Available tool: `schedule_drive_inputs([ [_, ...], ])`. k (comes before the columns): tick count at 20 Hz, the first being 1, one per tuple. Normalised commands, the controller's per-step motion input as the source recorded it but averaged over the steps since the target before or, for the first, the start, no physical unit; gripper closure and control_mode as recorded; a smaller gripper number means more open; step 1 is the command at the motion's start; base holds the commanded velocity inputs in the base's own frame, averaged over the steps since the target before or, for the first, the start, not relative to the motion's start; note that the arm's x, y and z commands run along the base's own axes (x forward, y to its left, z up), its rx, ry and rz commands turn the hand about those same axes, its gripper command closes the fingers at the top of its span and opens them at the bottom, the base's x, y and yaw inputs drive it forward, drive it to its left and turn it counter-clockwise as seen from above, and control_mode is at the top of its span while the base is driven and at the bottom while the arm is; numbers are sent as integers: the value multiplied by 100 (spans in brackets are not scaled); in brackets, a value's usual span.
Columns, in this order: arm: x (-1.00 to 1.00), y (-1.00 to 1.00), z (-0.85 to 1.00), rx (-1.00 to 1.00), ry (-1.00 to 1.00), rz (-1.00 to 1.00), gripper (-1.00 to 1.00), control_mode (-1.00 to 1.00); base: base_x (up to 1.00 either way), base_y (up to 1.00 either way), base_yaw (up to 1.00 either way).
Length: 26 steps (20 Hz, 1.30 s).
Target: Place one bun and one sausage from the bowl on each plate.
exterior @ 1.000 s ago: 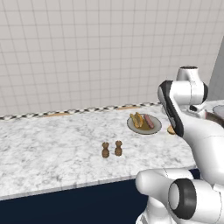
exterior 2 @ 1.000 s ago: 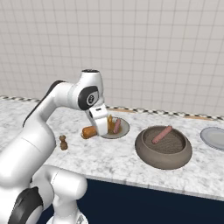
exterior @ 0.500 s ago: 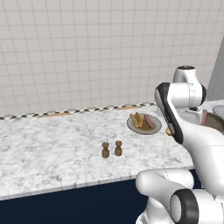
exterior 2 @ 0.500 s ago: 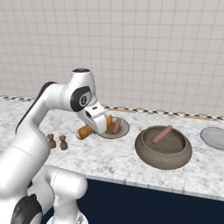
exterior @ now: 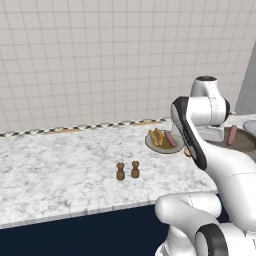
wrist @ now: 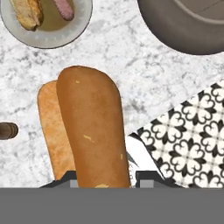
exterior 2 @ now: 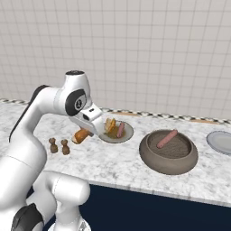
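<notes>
bun [wrist: 89, 131]: held up over the table [exterior 2: 113, 162], near the first plate [exterior 2: 116, 133]
feel: looks light and soft, so squeeze gently at its middle
end effector [exterior 2: 85, 131]: closed on the bun
first plate: has a bun and a sausage
bowl [exterior 2: 168, 151]: one sausage [exterior 2: 167, 138] left
second plate [exterior 2: 221, 142]: bare, past the bowl
</notes>
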Motion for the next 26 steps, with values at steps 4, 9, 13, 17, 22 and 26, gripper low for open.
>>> schedule_drive_inputs([
  [4,2,1,0,0,0,4,100,100,-2,-22,0],
  [9,0,0,0,0,0,0,100,100,-45,-84,0],
  [13,0,0,0,0,0,0,100,100,-17,-99,-1],
  [17,0,0,0,0,0,0,100,100,0,-97,0],
  [22,0,0,0,0,0,0,100,100,2,-82,-2],
  [26,0,0,0,0,0,0,100,100,23,-46,-2],
])
